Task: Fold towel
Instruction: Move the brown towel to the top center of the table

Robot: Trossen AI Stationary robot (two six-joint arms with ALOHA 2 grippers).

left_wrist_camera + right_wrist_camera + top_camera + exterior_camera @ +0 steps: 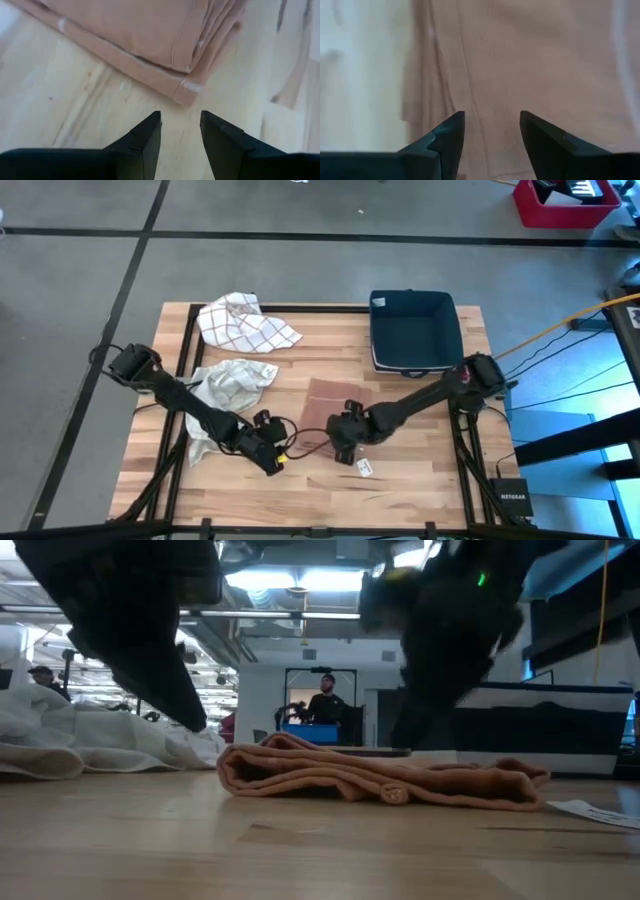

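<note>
The tan towel (335, 402) lies folded in several layers on the wooden table (420, 450), its underside flat on the wood; in the low view the towel (380, 775) is a low flat stack. My left gripper (275, 463) hovers open near the table's front, just short of the towel's corner (186, 91), with bare wood showing between its fingers (145, 135). My right gripper (343, 450) hangs open over the towel's near part (520, 65), with nothing between its fingers (451, 131).
A white checked cloth (245, 320) lies at the far left of the table, and a second white cloth (225, 388) lies under the left arm. A navy bin (412, 330) stands at the far right. A small white tag (365, 468) lies near the front edge. A person (327, 700) stands in the room behind.
</note>
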